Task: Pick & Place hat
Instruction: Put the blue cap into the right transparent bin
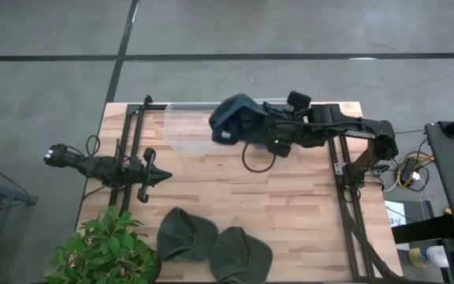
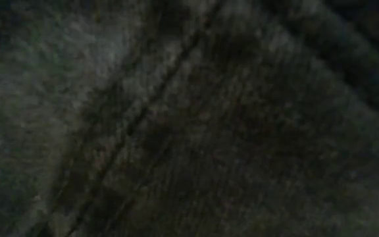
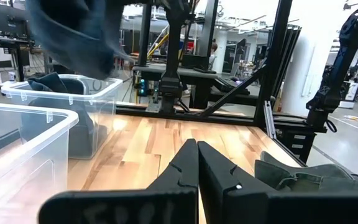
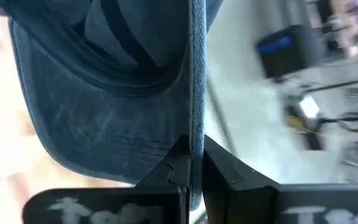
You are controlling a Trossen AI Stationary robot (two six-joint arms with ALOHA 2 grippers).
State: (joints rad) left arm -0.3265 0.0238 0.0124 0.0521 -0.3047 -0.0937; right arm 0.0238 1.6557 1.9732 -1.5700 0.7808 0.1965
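Note:
My right gripper [image 1: 252, 126] is shut on a blue denim cap [image 1: 235, 118] and holds it in the air over a clear plastic bin [image 1: 181, 130] at the table's far side. The right wrist view shows the cap [image 4: 98, 93] spreading beyond the fingers. In the left wrist view the cap [image 3: 73, 31] hangs above a bin [image 3: 61, 102] that holds another blue hat [image 3: 51, 84]. Two green hats [image 1: 184, 233] [image 1: 239, 254] lie flat near the table's near edge. My left gripper [image 1: 162, 178] waits shut at the table's left, touching nothing. My right gripper pinches the blue cap by its brim [image 4: 196, 134], which stands edge-on between the two fingers [image 4: 173, 165]. The fingers come level from the table's right. The cap is lifted clear of the table, its crown [image 4: 123, 37] beyond the fingertips.
A potted plant [image 1: 101, 248] stands at the near left corner. A green hat [image 3: 303, 174] lies right of my left gripper. Dark green cloth [image 2: 189, 118] fills the whole low view. A second clear bin [image 3: 17, 143] stands close to the left arm. Bare wood [image 1: 290, 197] lies mid-table.

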